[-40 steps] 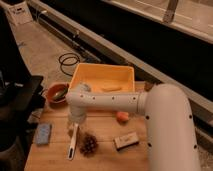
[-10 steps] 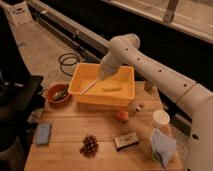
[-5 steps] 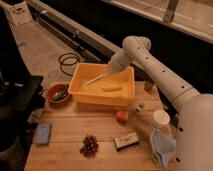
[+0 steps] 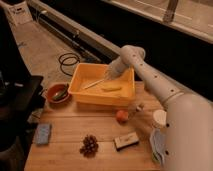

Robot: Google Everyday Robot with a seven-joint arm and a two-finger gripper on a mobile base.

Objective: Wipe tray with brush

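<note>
The tray (image 4: 85,95) is a large yellow-orange tub at the back of the wooden table. My gripper (image 4: 111,74) hangs over the tray's far right part and is shut on the brush (image 4: 95,83). The brush is a slim white stick that slants down to the left, with its lower tip on the tray floor in the left part. A pale yellow piece (image 4: 112,89) lies on the tray floor to the right of the brush tip.
A round orange-red bowl (image 4: 56,93) stands left of the tray. A blue sponge (image 4: 43,133), a pine cone (image 4: 89,145), a tan block (image 4: 126,141), a small orange ball (image 4: 122,116) and a white cup (image 4: 159,118) lie on the table. Cables (image 4: 69,63) lie on the floor behind.
The gripper lifted the brush off the table front and carried it into the tray.
</note>
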